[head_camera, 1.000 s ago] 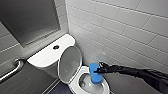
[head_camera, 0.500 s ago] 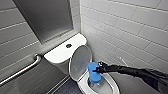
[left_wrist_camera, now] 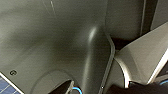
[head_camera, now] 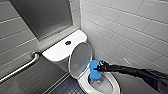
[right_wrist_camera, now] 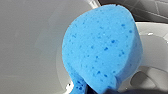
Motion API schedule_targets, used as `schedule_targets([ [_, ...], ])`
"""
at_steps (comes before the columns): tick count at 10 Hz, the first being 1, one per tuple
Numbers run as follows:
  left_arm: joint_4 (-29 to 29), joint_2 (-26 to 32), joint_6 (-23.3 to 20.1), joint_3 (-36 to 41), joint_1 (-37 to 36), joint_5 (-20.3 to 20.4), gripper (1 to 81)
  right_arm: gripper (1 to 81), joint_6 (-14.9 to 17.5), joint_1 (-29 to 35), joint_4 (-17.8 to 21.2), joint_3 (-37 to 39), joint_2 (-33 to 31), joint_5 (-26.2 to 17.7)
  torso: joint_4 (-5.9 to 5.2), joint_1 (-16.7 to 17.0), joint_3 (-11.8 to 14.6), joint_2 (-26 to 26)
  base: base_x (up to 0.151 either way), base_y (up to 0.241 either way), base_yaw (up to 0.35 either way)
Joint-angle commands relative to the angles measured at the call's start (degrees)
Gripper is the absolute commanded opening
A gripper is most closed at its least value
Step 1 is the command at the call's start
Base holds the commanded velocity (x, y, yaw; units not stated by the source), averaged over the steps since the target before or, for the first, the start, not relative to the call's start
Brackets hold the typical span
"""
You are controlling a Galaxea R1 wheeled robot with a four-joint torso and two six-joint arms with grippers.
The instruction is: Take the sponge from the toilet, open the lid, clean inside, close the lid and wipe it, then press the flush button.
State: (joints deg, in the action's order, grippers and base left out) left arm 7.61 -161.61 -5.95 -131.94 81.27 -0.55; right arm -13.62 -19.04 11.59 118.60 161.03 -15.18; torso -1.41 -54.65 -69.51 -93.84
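One bright blue porous sponge [head_camera: 93, 71], clamped around its narrow middle in the right end effector [head_camera: 99, 68], looks light and squashy; the mid-body hold seems safe.

right arm [head_camera: 135, 72] stretched out straight, its end effector [head_camera: 98, 68] clamped closed.

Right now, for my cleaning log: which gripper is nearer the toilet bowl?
Right. The right gripper holds the sponge at the back of the bowl, beside the raised lid. The left wrist view faces a grey panel; that arm's distance from the bowl can't be told.
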Motion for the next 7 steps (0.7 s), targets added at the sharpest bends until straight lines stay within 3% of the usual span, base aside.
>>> schedule_targets([
  [1,0.74,0.41,-0.29,1.16,1.21,-5.08,81.1,1.0,-1.5,8.0,0.8,0.56,0.72,0.05,0.0,0.0,0.3,0.0,0.0,0.0,0.0],
  [3,0.74,0.23,-0.29,1.16,1.47,-5.08,81.1,1.0,-2.81,6.95,0.71,2.74,1.07,3.29,0.0,-0.05,-1.51,0.0,0.0,0.0,0.0],
  [7,0.74,0.32,-0.29,1.16,2.09,-5.08,81.1,1.0,-4.05,4.84,0.8,11.18,5.9,5.42,0.0,-0.07,-1.77,0.0,0.0,0.0,0.0],
])
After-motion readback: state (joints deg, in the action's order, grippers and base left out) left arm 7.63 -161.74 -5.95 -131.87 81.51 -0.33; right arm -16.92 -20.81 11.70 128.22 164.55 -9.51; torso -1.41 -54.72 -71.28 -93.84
